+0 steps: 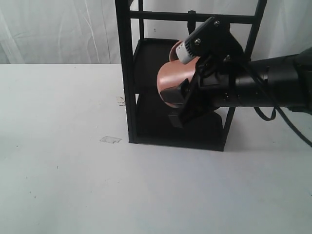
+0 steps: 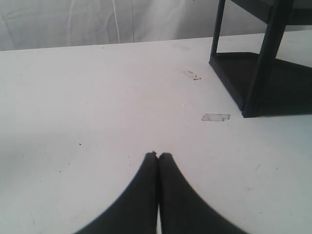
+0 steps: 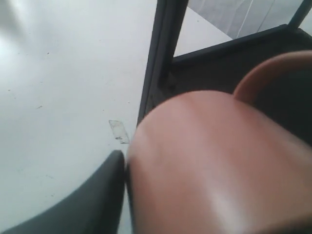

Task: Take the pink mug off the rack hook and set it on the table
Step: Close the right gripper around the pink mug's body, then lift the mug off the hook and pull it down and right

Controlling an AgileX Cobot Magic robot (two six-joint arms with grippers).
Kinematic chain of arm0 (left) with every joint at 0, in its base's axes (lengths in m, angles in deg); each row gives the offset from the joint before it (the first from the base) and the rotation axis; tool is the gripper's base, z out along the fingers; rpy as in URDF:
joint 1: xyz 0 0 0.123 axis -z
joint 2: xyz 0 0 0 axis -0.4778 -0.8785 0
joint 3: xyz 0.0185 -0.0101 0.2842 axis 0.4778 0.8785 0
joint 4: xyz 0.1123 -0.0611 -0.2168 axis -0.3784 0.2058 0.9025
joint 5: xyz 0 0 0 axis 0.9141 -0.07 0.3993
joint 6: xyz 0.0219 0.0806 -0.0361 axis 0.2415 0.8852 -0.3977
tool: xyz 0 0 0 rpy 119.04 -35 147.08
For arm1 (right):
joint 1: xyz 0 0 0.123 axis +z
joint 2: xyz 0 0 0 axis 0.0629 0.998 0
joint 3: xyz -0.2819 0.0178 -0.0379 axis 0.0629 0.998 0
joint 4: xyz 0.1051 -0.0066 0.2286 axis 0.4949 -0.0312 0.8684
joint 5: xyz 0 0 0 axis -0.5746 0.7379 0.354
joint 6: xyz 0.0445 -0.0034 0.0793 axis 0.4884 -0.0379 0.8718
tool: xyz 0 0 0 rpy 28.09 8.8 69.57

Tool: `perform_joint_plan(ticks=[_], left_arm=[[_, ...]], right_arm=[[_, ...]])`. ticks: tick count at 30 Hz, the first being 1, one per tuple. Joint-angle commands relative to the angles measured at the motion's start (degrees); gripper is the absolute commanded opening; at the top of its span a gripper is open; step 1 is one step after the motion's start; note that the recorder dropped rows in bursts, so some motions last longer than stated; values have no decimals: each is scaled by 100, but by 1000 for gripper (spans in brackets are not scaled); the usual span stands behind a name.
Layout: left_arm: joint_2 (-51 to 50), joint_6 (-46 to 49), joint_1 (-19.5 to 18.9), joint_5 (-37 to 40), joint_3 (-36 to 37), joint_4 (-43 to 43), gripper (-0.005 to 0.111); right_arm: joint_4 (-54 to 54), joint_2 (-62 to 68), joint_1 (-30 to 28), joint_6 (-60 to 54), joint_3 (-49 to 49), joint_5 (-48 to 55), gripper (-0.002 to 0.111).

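Your right gripper (image 1: 179,103) is closing on the pink mug (image 1: 168,78) mid-frame below the rack hook (image 1: 191,18), left gripper (image 2: 157,155) pressed together; set-down on the table (image 1: 73,185) pending.

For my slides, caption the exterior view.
Right end effector is closing on the pink mug at the black rack, above the white table.

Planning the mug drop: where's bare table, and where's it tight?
Widest bare table lies left of the rack, beyond the tape scrap. The strip in front of the rack base is bare too. Crowded: at the rack's front, where the right gripper is closing on the pink mug.
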Motion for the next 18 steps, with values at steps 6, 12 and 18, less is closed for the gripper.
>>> perform_joint_plan(ticks=[6,12,18], left_arm=[[26,-34,-18,26,24,10,0],[26,-34,-18,26,24,10,0],[26,-34,-18,26,24,10,0]], right_arm=[[206,-17,-2,-49,-29,-375,1],[195,-124,-2,-49,-29,-362,0],[195,-318,-2,-49,-29,-353,0]])
